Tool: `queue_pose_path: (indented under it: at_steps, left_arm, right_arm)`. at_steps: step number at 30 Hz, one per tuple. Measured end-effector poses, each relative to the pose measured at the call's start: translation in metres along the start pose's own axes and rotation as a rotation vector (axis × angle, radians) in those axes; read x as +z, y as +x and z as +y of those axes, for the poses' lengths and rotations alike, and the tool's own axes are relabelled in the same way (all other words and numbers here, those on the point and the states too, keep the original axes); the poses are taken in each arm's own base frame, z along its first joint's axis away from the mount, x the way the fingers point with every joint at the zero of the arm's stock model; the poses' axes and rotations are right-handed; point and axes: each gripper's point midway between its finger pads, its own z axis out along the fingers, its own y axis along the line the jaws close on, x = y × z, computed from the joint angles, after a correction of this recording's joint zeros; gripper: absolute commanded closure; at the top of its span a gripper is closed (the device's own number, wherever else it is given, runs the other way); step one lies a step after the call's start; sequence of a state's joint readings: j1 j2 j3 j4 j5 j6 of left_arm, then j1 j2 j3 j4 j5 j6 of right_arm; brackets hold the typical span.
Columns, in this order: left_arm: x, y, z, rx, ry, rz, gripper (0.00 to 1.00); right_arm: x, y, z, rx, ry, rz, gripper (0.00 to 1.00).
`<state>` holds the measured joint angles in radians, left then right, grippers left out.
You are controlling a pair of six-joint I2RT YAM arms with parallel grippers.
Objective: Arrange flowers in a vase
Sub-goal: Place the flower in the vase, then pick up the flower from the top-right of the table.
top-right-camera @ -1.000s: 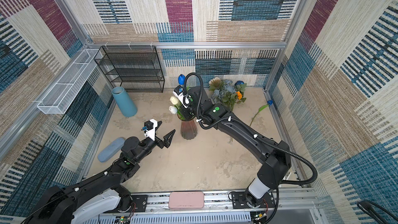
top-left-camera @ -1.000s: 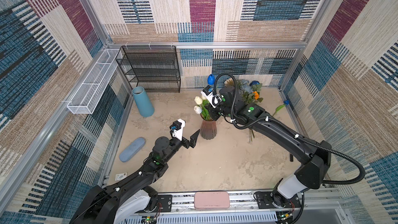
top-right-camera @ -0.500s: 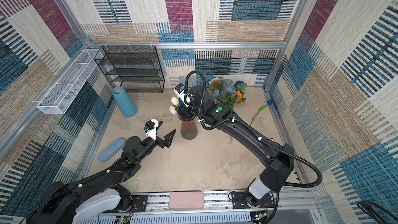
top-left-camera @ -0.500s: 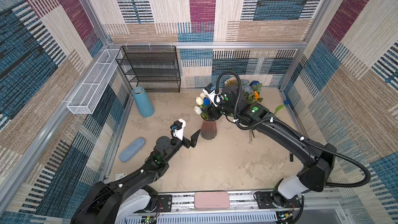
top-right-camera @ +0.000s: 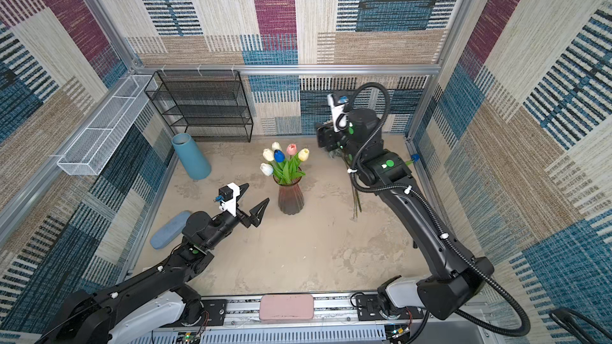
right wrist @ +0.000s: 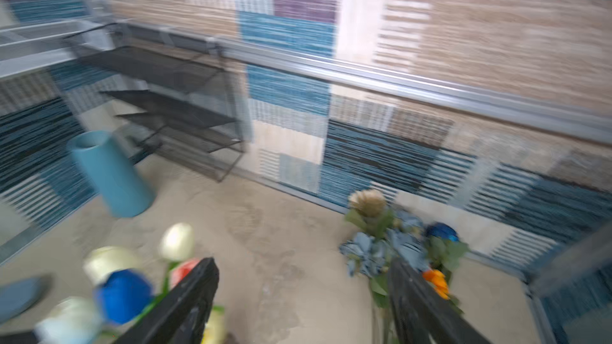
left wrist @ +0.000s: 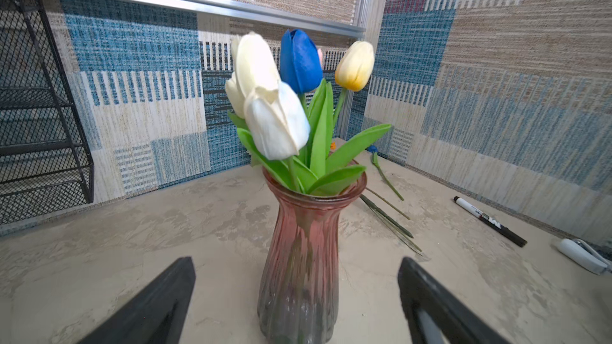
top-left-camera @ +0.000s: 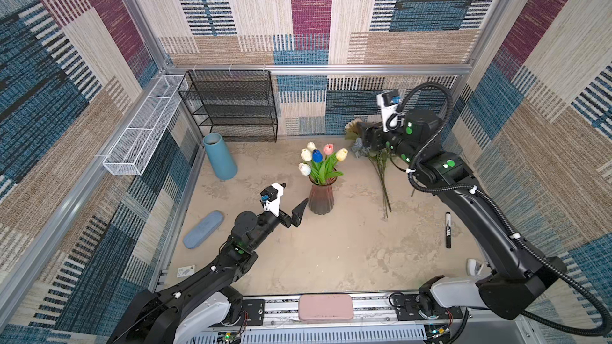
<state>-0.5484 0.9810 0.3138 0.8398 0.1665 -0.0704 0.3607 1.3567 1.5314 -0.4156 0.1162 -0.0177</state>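
Left gripper (top-right-camera: 256,192), fingers spread and empty, at 8 o'clock of ribbed pink glass vase (top-left-camera: 320,198). Vase holds white, blue, pink, yellow tulips (top-left-camera: 319,157). At its 2 o'clock: right gripper (right wrist: 303,264), jaws apart, empty, by pale blue rose bunch (top-left-camera: 359,152) lying on beige tabletop (top-left-camera: 331,253). Likely step: withdrawing after placing a tulip. Next: retract to its side.

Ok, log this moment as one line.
tulips in vase | left gripper open, facing vase | right gripper open, empty, by loose flowers on table
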Motion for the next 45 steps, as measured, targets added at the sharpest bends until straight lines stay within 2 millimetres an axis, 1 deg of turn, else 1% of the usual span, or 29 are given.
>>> queue_pose_path:
  at_steps: [2,4,6,7,10,12,13,15,17,19,21,24,28,31,32,35,37,38,42,45]
  left_arm:
    - [-0.001,-0.003,-0.005,0.012,0.025,-0.007,0.01]
    - [-0.003,0.001,-0.005,0.017,0.026,0.002,0.01]
    - [-0.006,0.01,-0.005,0.013,0.025,0.024,0.01]
    - [-0.007,0.015,-0.005,0.012,0.024,0.035,0.01]
    - [-0.008,0.022,-0.005,0.01,0.023,0.051,0.01]
    - [-0.007,0.026,-0.004,0.008,0.022,0.062,0.01]
    - [-0.006,0.029,-0.004,0.006,0.022,0.07,0.01]
    - [-0.004,0.033,-0.003,0.004,0.022,0.078,0.01]
    - [-0.004,0.035,-0.003,0.001,0.023,0.083,0.01]
    - [-0.003,0.033,-0.004,-0.001,0.024,0.075,0.01]
    - [-0.004,0.029,-0.004,0.002,0.025,0.059,0.01]
    - [-0.006,0.028,-0.004,0.003,0.022,0.052,0.01]
    - [-0.006,0.029,-0.004,0.003,0.022,0.054,0.01]
    - [-0.004,0.03,-0.003,0.002,0.021,0.062,0.01]
    - [-0.003,0.03,-0.003,0.002,0.021,0.062,0.01]
    - [0.001,0.028,-0.003,0.002,0.021,0.061,0.02]
    - [0.002,0.026,-0.003,0.003,0.022,0.058,0.02]
    - [0.003,0.025,-0.002,0.003,0.022,0.058,0.02]
    - [0.004,0.025,-0.002,0.007,0.022,0.057,0.02]
    - [0.003,0.024,-0.002,0.007,0.021,0.055,0.02]
  right_arm:
    - [0.012,0.036,-0.059,0.082,0.125,0.075,0.36]
    - [0.017,0.079,-0.12,0.186,0.24,0.15,0.41]
    - [0.019,0.12,-0.168,0.277,0.333,0.218,0.46]
    - [0.022,0.142,-0.185,0.308,0.366,0.26,0.48]
    - [0.028,0.203,-0.227,0.41,0.433,0.381,0.52]
    - [0.032,0.233,-0.251,0.465,0.48,0.433,0.55]
    - [0.035,0.247,-0.261,0.491,0.502,0.459,0.58]
    - [0.047,0.264,-0.27,0.511,0.513,0.5,0.6]
    - [0.06,0.276,-0.276,0.522,0.515,0.517,0.6]
    - [0.072,0.288,-0.281,0.536,0.513,0.544,0.59]
    - [0.083,0.306,-0.286,0.549,0.516,0.576,0.58]
    - [0.085,0.333,-0.282,0.572,0.504,0.64,0.59]
    - [0.089,0.354,-0.277,0.587,0.485,0.682,0.6]
    - [0.09,0.372,-0.271,0.602,0.467,0.715,0.64]
    - [0.092,0.373,-0.272,0.6,0.467,0.712,0.66]
    - [0.098,0.374,-0.275,0.595,0.466,0.694,0.76]
    - [0.101,0.373,-0.277,0.589,0.464,0.682,0.87]
    - [0.102,0.374,-0.277,0.589,0.464,0.679,0.91]
    - [0.1,0.374,-0.277,0.589,0.467,0.665,0.96]
    - [0.094,0.372,-0.273,0.589,0.466,0.669,1.0]
